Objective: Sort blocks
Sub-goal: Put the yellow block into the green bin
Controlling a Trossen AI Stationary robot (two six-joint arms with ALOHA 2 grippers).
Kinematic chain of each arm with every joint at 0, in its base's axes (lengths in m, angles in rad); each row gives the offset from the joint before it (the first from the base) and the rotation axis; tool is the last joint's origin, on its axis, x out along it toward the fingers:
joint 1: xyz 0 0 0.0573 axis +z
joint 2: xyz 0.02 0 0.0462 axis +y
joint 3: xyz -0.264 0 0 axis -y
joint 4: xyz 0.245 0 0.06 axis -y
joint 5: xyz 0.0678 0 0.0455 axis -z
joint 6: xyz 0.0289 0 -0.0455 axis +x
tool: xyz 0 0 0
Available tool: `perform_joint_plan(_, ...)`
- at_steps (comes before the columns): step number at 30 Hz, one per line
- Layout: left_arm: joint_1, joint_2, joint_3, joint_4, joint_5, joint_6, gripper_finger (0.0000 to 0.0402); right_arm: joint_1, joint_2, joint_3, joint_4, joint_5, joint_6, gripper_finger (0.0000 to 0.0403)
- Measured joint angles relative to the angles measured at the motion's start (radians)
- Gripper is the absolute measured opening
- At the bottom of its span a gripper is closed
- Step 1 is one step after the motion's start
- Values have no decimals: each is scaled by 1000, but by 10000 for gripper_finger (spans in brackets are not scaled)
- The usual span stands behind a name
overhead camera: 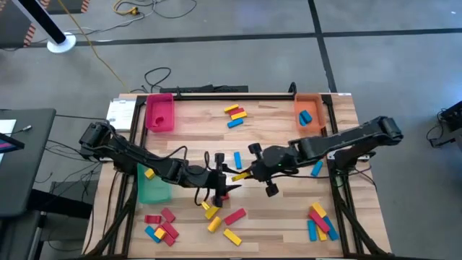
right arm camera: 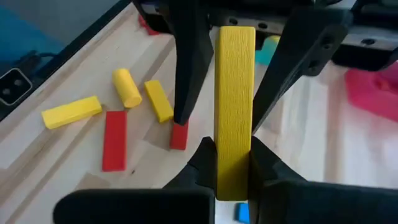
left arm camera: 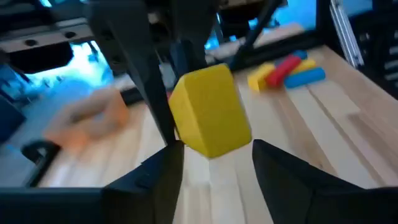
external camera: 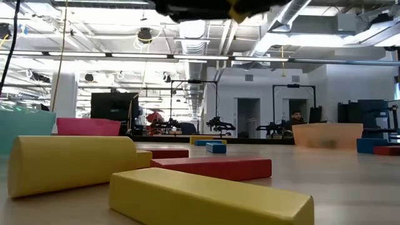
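My right gripper (right arm camera: pixel 232 167) pinches one yellow block (right arm camera: pixel 234 93); my left gripper's (left arm camera: pixel 214 163) fingers are spread around its end. Three trays: pink (overhead camera: pixel 159 113), orange (overhead camera: pixel 309 112), green (overhead camera: pixel 152 184).

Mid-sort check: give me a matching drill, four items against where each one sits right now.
Items:
1. orange plastic tray
2. pink plastic tray
3. green plastic tray
4. long yellow block

Places:
a. clamped in the right gripper
b. top left of the table in the high view
c. holding a blue block
d. beside the left arm

Pairs: 1-c, 2-b, 3-d, 4-a
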Motion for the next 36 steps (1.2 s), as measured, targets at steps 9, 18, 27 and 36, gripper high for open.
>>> perform_joint_plan(9,-60,3,-2,167,-124,129,167,44,-13,3,38,92,-4,41)
perform_joint_plan(18,-97,3,-2,234,-277,201,167,42,-11,5,65,124,-6,42)
perform_joint_plan(27,-114,-2,7,273,-385,256,167,41,8,-3,4,123,46,42)
perform_joint_plan(36,-135,-2,6,260,-375,277,167,55,8,-6,30,115,29,42)
